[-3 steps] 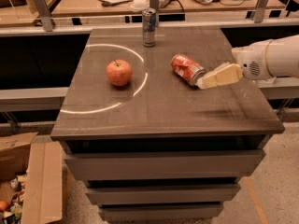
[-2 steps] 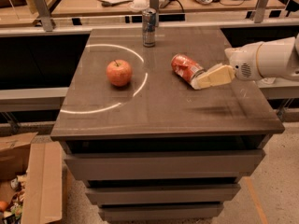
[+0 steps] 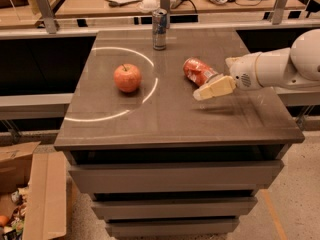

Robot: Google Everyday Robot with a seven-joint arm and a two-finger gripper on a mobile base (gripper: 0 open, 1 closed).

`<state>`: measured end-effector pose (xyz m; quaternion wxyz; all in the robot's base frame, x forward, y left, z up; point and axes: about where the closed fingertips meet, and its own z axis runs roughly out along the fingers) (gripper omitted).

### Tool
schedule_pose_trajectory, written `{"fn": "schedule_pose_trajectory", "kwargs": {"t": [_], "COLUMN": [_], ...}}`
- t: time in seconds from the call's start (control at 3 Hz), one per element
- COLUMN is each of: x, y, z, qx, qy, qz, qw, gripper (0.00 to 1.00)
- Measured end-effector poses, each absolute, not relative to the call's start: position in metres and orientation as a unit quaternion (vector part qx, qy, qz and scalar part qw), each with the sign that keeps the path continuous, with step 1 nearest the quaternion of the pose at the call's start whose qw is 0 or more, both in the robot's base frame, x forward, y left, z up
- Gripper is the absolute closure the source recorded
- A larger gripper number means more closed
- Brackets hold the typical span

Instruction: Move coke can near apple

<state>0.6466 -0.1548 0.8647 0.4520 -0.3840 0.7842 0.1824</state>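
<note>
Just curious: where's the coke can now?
In the camera view, the coke can lies on the tabletop right of the apple, the gripper at its right end.

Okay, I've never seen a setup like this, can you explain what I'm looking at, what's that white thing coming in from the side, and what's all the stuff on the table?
The white thing is a robot arm reaching in from the right. The cream-coloured part at its end is its gripper, the tool it uses to pick things up. There is one current picture, looking down at the table from the front; where that camera is mounted isn't recorded.

On the dark tabletop are three things: a red-orange apple to the left, a red coke can lying on its side to the right, and a slim silver-and-blue can standing upright at the back. The gripper is right at the coke can's near end, but it isn't holding it yet. A cardboard box sits on the floor at lower left.
</note>
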Motion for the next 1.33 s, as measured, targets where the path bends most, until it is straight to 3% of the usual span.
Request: {"fn": "schedule_pose_trajectory", "kwargs": {"t": [0.33, 0.67, 1.33], "x": [0.653, 0.656, 0.656], "y": [-0.148, -0.141, -0.111], "z": [0.854, 0.849, 0.858], "qx": [-0.388, -0.397, -0.419], "qy": [0.782, 0.775, 0.748], "qz": [0.188, 0.195, 0.229], "qw": [0.451, 0.451, 0.46], "gripper": [0.26, 0.57, 1.0]}}
